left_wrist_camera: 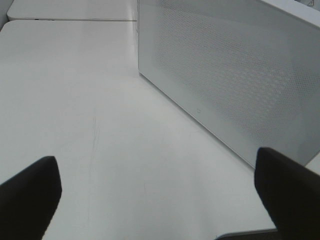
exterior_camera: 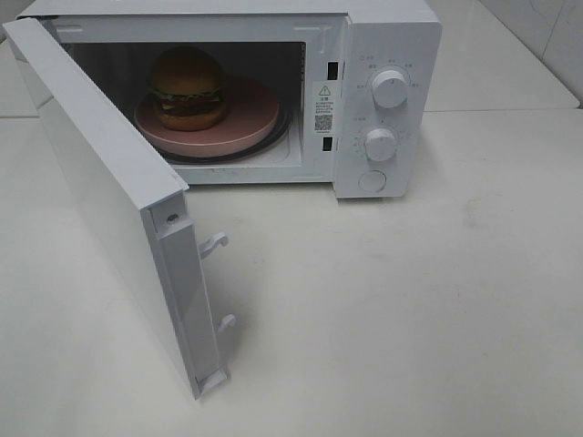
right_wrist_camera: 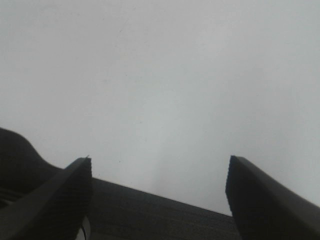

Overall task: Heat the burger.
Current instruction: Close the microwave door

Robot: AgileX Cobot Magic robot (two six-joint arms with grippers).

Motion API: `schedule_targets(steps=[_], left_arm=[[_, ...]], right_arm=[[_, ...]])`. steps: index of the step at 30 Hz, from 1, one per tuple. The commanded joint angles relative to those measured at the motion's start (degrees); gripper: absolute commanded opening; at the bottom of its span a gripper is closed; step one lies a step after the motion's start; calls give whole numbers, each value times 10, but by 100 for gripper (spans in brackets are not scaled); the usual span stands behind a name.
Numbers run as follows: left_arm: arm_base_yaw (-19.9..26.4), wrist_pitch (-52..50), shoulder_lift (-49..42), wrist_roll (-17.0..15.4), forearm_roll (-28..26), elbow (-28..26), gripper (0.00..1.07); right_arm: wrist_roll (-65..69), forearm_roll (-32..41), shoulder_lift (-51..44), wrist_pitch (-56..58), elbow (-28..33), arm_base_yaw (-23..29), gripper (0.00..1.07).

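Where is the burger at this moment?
In the exterior high view, the burger sits on the pink plate inside the open microwave, left of its control panel.

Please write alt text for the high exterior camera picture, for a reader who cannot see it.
A white microwave stands on a white table with its door swung wide open. Inside, a burger sits on a pink plate. Two round knobs are on its right panel.
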Motion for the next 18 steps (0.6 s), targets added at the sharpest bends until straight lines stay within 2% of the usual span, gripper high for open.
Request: schedule_targets(steps=[1,5,8,10,18], left_arm=[[2,-5,-10,-2,-2,0,98],[2,-5,-10,-2,-2,0,98],[2,-5,-10,-2,-2,0,98],[2,-5,-10,-2,-2,0,98],[2,-5,-10,-2,-2,0,98]], right_arm=[[-9,9,-33,2,4,-41,73],[-15,15,-91,-13,5,-86,73],[-15,15,-101,-20,6,-93,72],[-17,25,-155,-53,26,-117,72],[-17,26,-228,-53,25,-148,72]])
